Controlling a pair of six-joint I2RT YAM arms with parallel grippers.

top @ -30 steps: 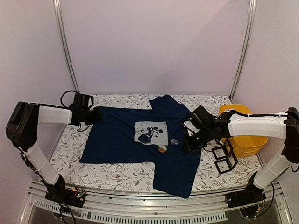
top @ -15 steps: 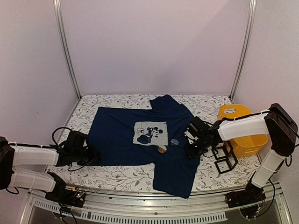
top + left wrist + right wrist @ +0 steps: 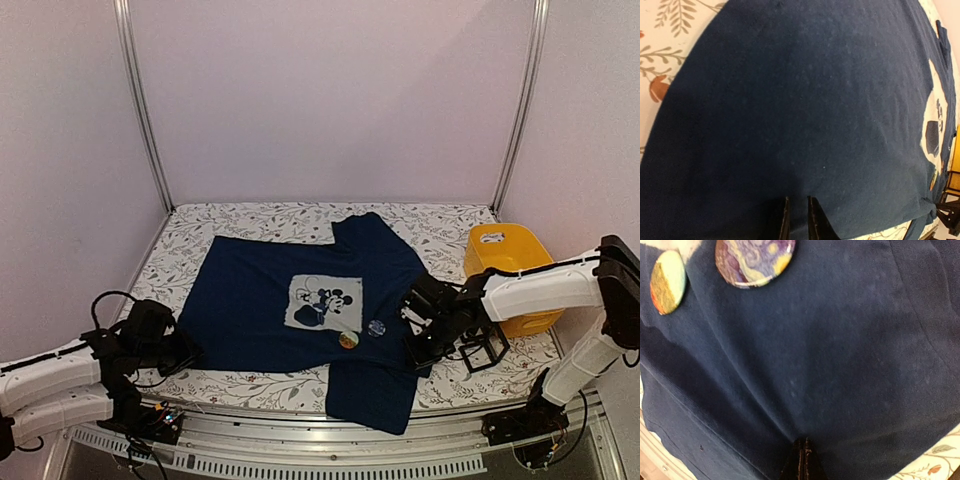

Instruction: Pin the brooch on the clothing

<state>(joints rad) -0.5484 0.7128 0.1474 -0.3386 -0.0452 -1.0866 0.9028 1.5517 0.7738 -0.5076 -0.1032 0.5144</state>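
Note:
The navy T-shirt (image 3: 250,300) lies spread on the floral table, its pale mouse print (image 3: 325,300) facing up. Two round brooches lie on it below the print: a blue swirl-pattern one (image 3: 376,327) and an orange one (image 3: 347,340). My left gripper (image 3: 185,350) is at the shirt's near left corner; in the left wrist view (image 3: 797,200) its jaws stand narrowly apart with cloth (image 3: 815,100) between them. My right gripper (image 3: 412,350) is pinched on the shirt's right edge; in the right wrist view (image 3: 803,441) folds run out from the shut tips, with the blue brooch (image 3: 754,260) and the orange brooch (image 3: 667,282) beyond.
A yellow bin (image 3: 510,270) stands at the right behind the right arm. Black wire-frame cubes (image 3: 480,345) sit beside the right gripper. Metal frame posts (image 3: 140,110) rise at the back corners. The table's front rail (image 3: 320,440) runs along the near edge.
My left arm swung from the shirt's far left corner down to its near left corner. My right gripper drew nearer to the front, and the shirt's right side shifted with it.

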